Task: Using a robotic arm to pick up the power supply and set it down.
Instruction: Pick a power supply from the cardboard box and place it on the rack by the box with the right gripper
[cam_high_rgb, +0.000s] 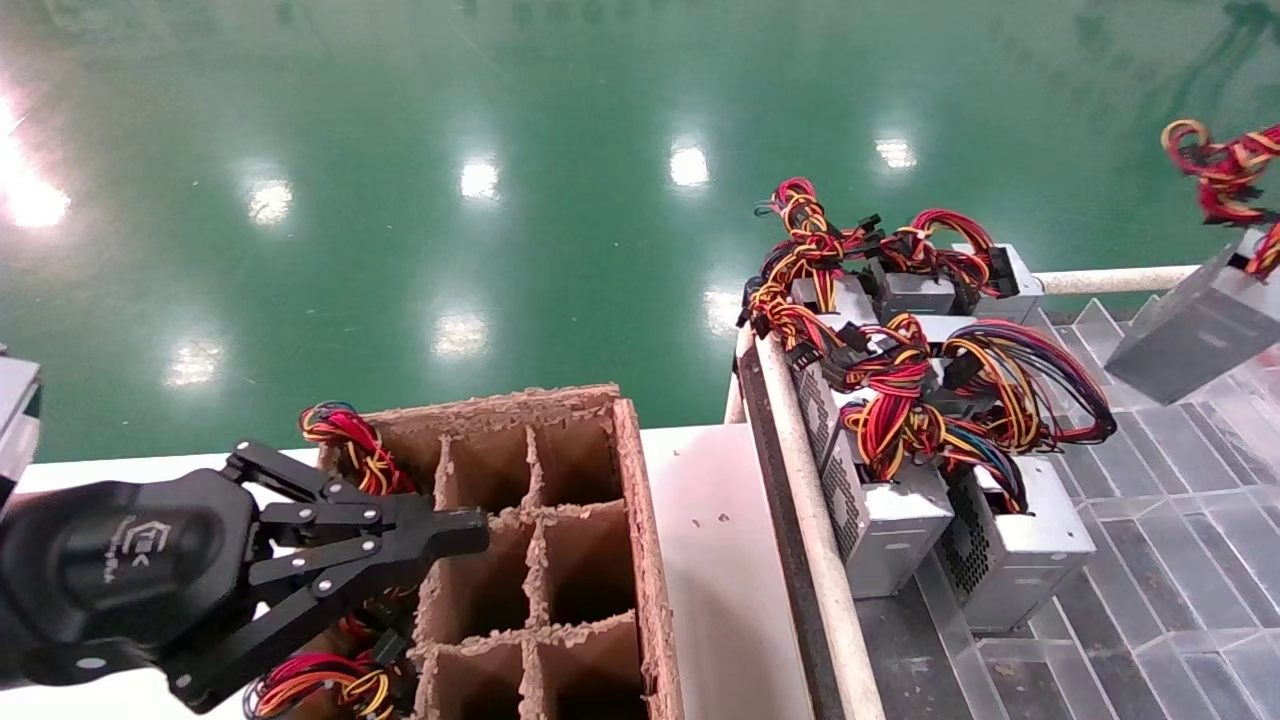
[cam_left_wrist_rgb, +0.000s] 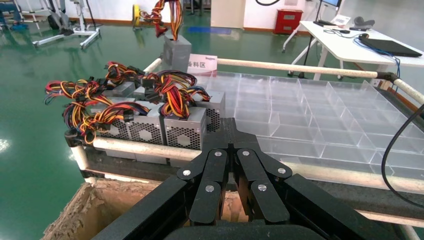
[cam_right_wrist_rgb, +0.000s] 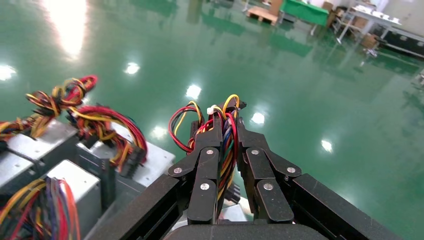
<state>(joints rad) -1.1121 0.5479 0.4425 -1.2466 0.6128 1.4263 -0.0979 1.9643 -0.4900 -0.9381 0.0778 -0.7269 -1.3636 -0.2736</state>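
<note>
**PSU held by its cables, high at far right — set-down pending**

The PSU (cam_high_rgb: 1195, 325) hangs tilted in the air at the far right of the head view, above the clear divided tray (cam_high_rgb: 1180, 560) and apart from the PSU stack (cam_high_rgb: 900, 470) at the tray's left rail. The right gripper (cam_right_wrist_rgb: 227, 127) is clamped on the cable bundle (cam_right_wrist_rgb: 220, 125), not on the case; wires run between its fingers in the right wrist view.

To do this step well, I'd judge:
- move slowly, since a cable hold lets the box swing and twist
- lower until the case rests flat before releasing
- keep the loose wires off the stack's tangled looms

The left gripper (cam_high_rgb: 455, 535) hovers over the cardboard cell box (cam_high_rgb: 560, 520), fingers pressed together with nothing between them. More cables (cam_high_rgb: 350, 445) poke from the box's left cells.

Writing: white logo on the left gripper housing, unreadable. A pink sign (cam_left_wrist_rgb: 201, 64) behind the stack carries Chinese characters, roughly "备料区"
</note>
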